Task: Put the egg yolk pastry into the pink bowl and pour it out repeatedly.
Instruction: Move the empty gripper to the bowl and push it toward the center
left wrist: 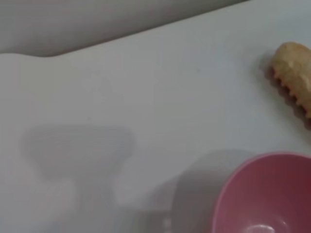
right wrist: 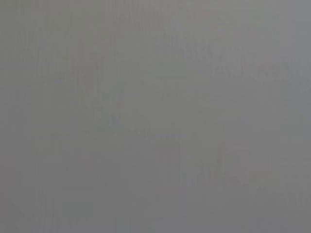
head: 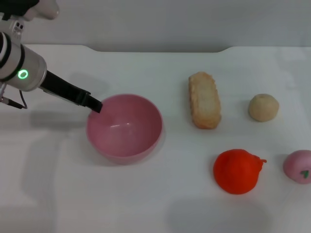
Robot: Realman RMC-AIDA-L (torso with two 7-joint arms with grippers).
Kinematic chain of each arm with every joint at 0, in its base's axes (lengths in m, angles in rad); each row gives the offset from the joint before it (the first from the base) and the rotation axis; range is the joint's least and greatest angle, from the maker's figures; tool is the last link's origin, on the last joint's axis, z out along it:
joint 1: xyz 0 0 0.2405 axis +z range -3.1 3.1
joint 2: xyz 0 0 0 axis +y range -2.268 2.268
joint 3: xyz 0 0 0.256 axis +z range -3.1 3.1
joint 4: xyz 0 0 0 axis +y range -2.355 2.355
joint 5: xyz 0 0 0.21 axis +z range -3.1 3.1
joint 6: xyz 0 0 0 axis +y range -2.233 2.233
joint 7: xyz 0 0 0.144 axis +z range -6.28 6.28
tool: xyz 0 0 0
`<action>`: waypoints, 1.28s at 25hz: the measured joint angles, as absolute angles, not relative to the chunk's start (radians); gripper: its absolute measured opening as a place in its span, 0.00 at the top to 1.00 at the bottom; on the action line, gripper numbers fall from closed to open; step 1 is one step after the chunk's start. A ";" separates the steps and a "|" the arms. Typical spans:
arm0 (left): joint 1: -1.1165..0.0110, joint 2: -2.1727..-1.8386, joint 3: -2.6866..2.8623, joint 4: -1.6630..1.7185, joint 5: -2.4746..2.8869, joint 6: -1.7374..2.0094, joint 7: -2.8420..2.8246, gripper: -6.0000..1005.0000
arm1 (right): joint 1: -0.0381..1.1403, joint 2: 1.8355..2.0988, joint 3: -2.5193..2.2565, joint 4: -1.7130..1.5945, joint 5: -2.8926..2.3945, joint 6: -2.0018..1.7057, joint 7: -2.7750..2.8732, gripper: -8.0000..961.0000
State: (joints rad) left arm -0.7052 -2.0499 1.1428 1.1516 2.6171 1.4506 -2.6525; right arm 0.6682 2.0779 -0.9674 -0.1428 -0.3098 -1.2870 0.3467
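The round pink plastic bowl (head: 124, 127) looks smooth and glossy; the small pale beige pastry ball (head: 264, 107) matt; the long tan bread (head: 204, 100) rough-crusted.

Pink bowl (head: 124, 127): glossy, deep, upright, empty; table centre-left.
Egg yolk pastry (head: 264, 107): matte beige ball, on the table, well apart at bowl's 3 o'clock.

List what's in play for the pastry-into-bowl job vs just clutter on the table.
In play:
- egg yolk pastry, on the table at the right, not in the bowl
- pink bowl, empty
- left gripper, at the bowl's rim

Clutter:
- long bread, between bowl and pastry
- red-orange fruit
- small pink fruit

Right arm is out of view.
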 joint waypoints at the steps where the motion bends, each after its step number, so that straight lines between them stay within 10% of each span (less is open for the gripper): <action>1: -0.706 -2.051 1.144 1.142 2.617 1.450 -2.650 0.46 | 0.668 2.078 -0.967 -0.143 -0.310 -1.287 0.347 0.24; 8: -0.712 -2.051 1.146 1.090 2.614 1.423 -2.647 0.29 | 0.669 2.079 -0.968 -0.142 -0.310 -1.287 0.347 0.24; 32: -0.699 -2.059 1.199 0.965 2.597 1.277 -2.644 0.30 | 0.673 2.077 -0.962 -0.151 -0.310 -1.266 0.347 0.24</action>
State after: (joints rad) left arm -0.6988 -2.0585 1.1985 0.9648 2.5971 1.2772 -2.6444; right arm 0.6735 2.0770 -0.9618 -0.1509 -0.3099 -1.2656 0.3466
